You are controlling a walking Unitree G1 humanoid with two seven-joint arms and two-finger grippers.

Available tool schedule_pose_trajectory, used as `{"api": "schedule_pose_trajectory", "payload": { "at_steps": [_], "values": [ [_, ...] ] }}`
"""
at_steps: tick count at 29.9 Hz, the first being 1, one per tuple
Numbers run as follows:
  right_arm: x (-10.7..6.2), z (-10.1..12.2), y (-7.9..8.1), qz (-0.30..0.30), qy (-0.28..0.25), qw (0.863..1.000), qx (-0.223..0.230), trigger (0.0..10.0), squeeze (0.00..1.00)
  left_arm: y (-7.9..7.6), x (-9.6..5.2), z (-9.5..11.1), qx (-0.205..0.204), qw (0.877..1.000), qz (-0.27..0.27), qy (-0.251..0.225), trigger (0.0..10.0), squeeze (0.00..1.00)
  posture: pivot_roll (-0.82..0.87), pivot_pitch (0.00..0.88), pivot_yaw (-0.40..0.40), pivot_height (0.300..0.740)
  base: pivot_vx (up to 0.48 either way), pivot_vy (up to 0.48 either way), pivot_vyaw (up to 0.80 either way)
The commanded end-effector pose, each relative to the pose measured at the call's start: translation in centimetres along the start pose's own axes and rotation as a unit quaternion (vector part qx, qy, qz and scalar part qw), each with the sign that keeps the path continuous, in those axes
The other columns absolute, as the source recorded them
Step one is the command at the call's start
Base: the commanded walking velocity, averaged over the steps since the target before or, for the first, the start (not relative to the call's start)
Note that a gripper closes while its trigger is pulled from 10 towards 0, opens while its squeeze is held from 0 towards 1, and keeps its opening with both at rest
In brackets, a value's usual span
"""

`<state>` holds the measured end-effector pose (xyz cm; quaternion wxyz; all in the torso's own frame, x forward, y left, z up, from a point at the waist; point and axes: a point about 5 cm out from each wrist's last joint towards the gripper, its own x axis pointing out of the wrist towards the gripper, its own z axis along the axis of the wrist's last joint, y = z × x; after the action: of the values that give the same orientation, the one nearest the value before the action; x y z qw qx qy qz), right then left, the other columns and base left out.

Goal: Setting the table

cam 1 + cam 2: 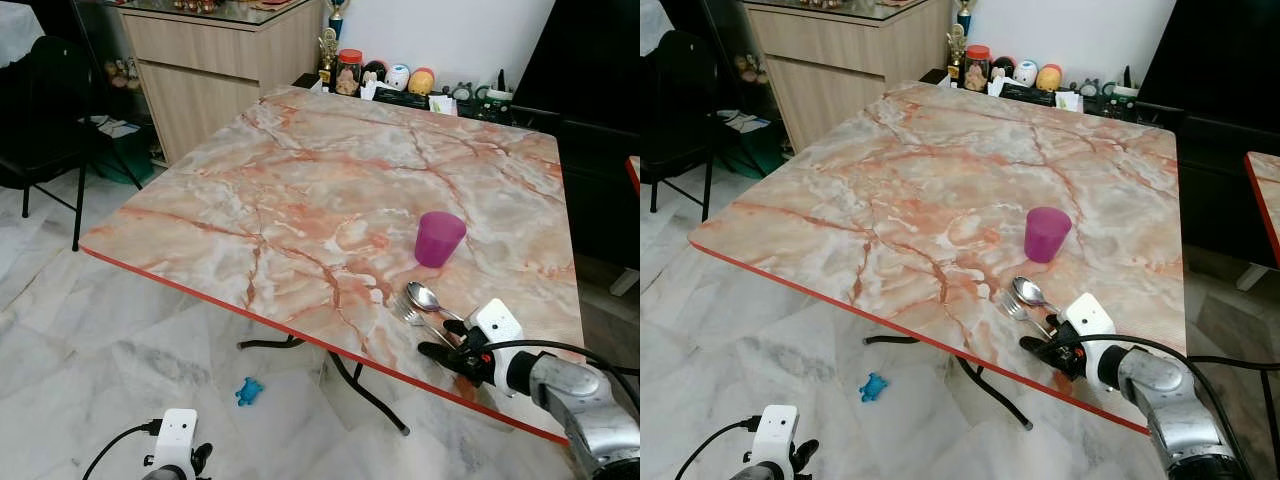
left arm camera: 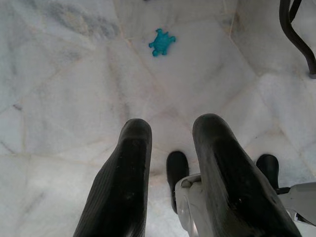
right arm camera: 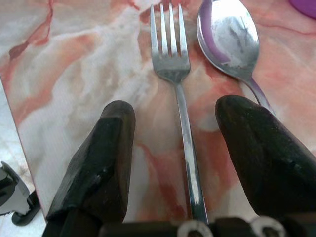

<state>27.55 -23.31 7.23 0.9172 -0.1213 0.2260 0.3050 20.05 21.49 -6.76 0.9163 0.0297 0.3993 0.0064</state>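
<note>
A marble-patterned table with a red edge stands in front of me. Near its front right corner a silver fork and spoon lie side by side, and a purple cup stands upright just behind them. My right gripper is open and low over the table edge. The fork's handle lies between its two black fingers, touching neither. In the left eye view this right gripper sits at the cutlery's near ends. My left gripper hangs open over the floor.
A small blue toy lies on the marble floor under the table's front edge, near the black table legs. A black chair and a wooden cabinet stand at the left. Jars and figurines line the far side.
</note>
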Motion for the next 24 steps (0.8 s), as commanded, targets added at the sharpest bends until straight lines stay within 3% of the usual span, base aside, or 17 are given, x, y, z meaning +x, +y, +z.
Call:
{"api": "schedule_pose_trajectory", "payload": {
  "at_steps": [1,7,9,10,11,13,14,15,17,24],
  "values": [
    [0.0,0.1,-0.2,-0.007,0.000,1.000,0.005,10.0,0.00,-0.1,0.0,0.1,-0.005,1.000,0.000,-0.001,10.0,0.00,0.11,0.000,-0.041,0.728,0.000,0.000,0.00],
    [0.2,-0.2,-0.2,-0.005,0.005,1.000,0.017,10.0,0.00,-0.1,0.1,0.1,-0.006,1.000,0.000,-0.002,10.0,0.00,0.11,0.000,-0.042,0.728,0.000,0.000,0.00],
    [0.2,-0.5,-0.3,-0.010,0.016,1.000,0.021,8.4,0.00,-0.1,0.1,0.1,-0.007,1.000,0.000,-0.001,10.0,0.00,0.11,0.000,-0.042,0.728,0.000,0.000,0.00],
    [0.2,-0.7,-0.4,-0.013,0.020,0.999,0.027,4.8,0.00,-0.1,0.1,0.1,-0.007,1.000,-0.001,0.000,10.0,0.00,0.12,0.000,-0.042,0.728,0.000,0.000,0.00],
    [0.2,-0.8,-0.4,-0.015,0.023,0.999,0.031,4.9,0.00,-0.1,0.1,0.1,-0.008,1.000,-0.001,0.000,10.0,0.00,0.12,0.000,-0.041,0.728,0.000,0.000,0.00],
    [0.3,-1.0,-0.4,-0.014,0.027,0.999,0.037,2.7,0.00,-0.1,0.0,0.0,-0.013,1.000,-0.001,0.002,10.0,0.00,0.12,0.000,-0.042,0.728,0.000,0.000,0.00],
    [0.3,-1.0,-0.4,-0.014,0.027,0.999,0.037,2.7,0.00,-0.1,0.0,0.0,-0.013,1.000,-0.001,0.002,10.0,0.00,0.12,0.000,-0.042,0.728,0.000,0.000,0.00],
    [0.3,-1.0,-0.4,-0.013,0.028,0.999,0.038,0.5,0.00,-0.1,0.0,0.0,-0.012,1.000,-0.001,0.003,10.0,0.00,0.12,0.000,-0.042,0.728,0.000,0.000,0.00],
    [0.3,-1.1,-0.2,-0.008,0.027,0.999,0.040,0.0,0.00,-0.1,0.0,0.0,-0.011,1.000,-0.001,0.003,10.0,0.00,0.12,0.000,-0.041,0.728,0.000,0.000,0.00],
    [0.4,-1.1,-0.1,-0.004,0.027,0.999,0.042,0.0,0.00,0.0,0.0,-0.3,-0.012,1.000,0.002,0.006,10.0,0.00,0.12,0.000,-0.041,0.728,0.000,0.000,0.00]
  ]
}}
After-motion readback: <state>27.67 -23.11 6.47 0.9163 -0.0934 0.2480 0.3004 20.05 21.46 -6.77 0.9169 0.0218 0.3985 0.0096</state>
